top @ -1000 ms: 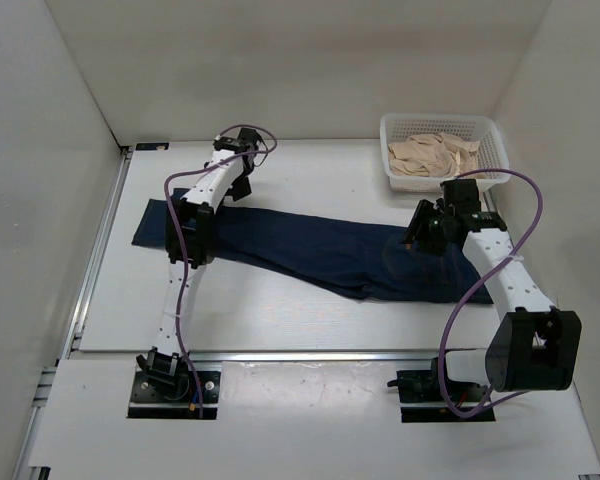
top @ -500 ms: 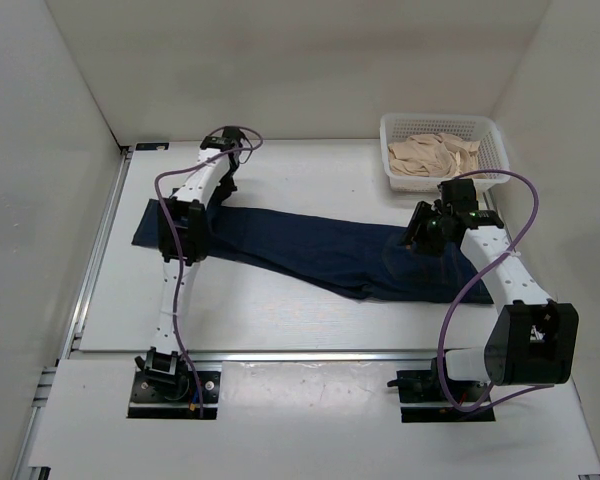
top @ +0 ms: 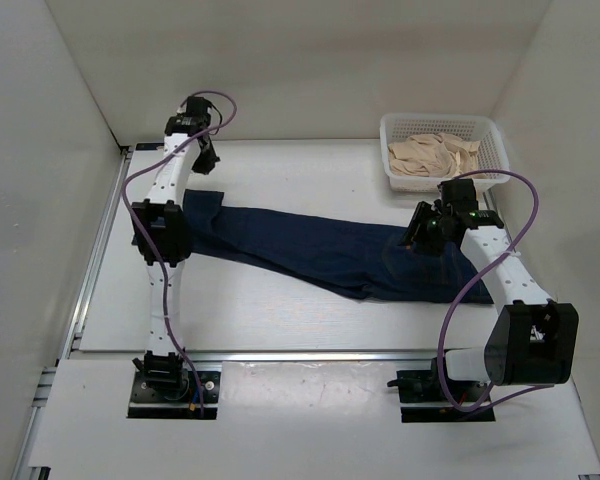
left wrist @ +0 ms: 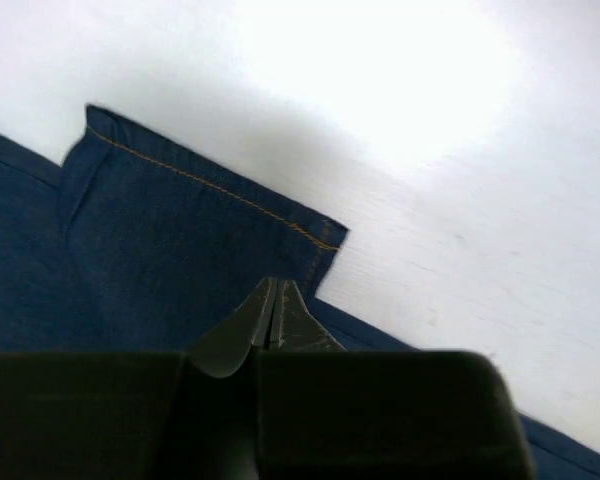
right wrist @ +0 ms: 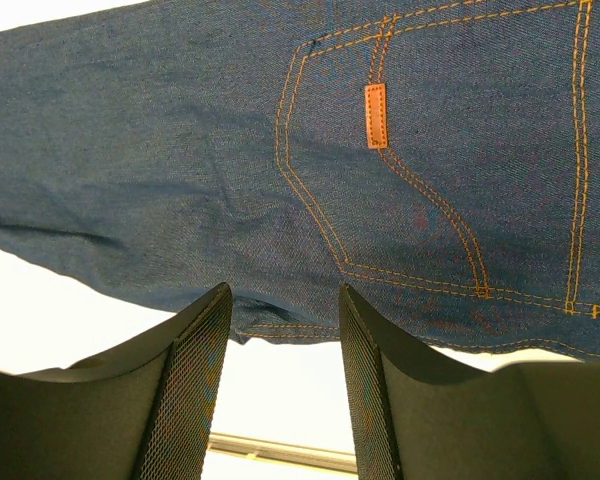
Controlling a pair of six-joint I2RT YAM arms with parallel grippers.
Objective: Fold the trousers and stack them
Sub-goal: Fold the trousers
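Reaches far fwd w/ left arm, elbow raised, left gripper pointing down, fingertips pressed together w/ nothing between. Bends right arm inward at mid-depth, right gripper aimed down, fingers spread apart, empty.

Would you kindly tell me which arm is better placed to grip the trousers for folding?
Likely right: the right pincer hangs open over the trousers at the waist end; the left pincer is shut, by the hem.
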